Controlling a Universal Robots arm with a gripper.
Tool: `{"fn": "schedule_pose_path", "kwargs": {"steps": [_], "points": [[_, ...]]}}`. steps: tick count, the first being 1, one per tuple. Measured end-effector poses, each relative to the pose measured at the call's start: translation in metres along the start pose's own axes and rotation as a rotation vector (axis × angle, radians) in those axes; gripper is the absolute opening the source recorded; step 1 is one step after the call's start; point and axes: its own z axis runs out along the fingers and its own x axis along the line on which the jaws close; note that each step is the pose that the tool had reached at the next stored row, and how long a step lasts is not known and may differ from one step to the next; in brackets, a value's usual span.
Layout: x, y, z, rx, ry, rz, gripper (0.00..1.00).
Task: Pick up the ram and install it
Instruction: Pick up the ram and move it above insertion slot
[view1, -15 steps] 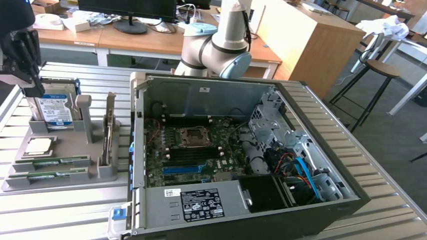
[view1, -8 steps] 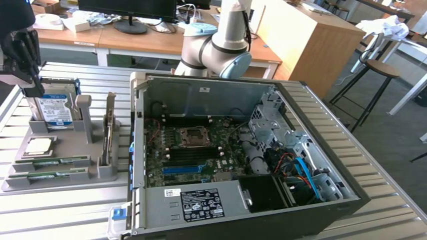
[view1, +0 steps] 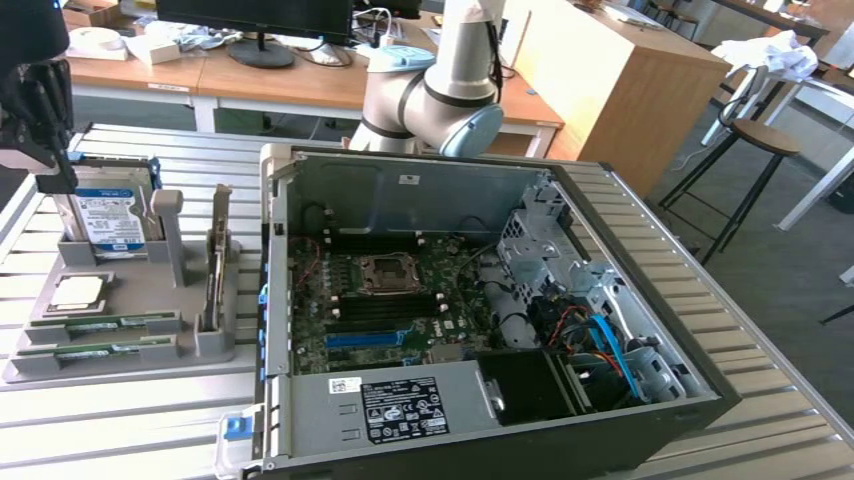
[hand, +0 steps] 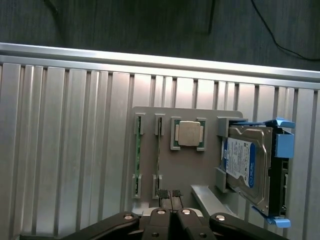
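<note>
Holding the black two-finger gripper (hand: 169, 193), pressed together and empty, above the grey moulded tray (hand: 190, 170) at the exterior view's left; leaving the long thin green ram sticks (hand: 137, 155) slotted there, pickup and installation both pending.

A robotics lab in an office-like room: a ribbed aluminium desk (view1: 747, 330) carries an open computer case (view1: 454, 300). Behind the case stand a robot arm (view1: 454, 90), wooden worktops (view1: 267, 85), a monitor (view1: 254, 20) and a stool (view1: 761, 140).

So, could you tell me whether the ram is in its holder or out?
In: both green ram sticks lie slotted in the grey holder, beside the processor chip.
</note>
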Motion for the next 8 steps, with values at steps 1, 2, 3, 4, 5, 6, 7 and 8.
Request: {"fn": "schedule_pose_path", "kwargs": {"steps": [1,2,3,4,5,6,7,8], "points": [[0.0001,-0.0006,0.0,-0.0008,-0.0001,0.0,0.1],[0.0002,-0.0015,0.0,-0.0025,-0.0002,0.0,0.1],[0.0002,-0.0025,0.0,-0.0046,-0.0004,0.0,0.1],[0.0002,-0.0034,0.0,-0.0059,-0.0004,0.0,0.1],[0.0002,-0.0037,0.0001,-0.0064,-0.0006,0.0,0.1],[0.0002,-0.0037,0.0001,-0.0065,-0.0006,0.0,0.1],[0.0002,-0.0037,0.0,-0.0066,-0.0006,0.0,0.1],[0.0002,-0.0037,0.0,-0.0067,-0.0006,0.0,0.1]]}}
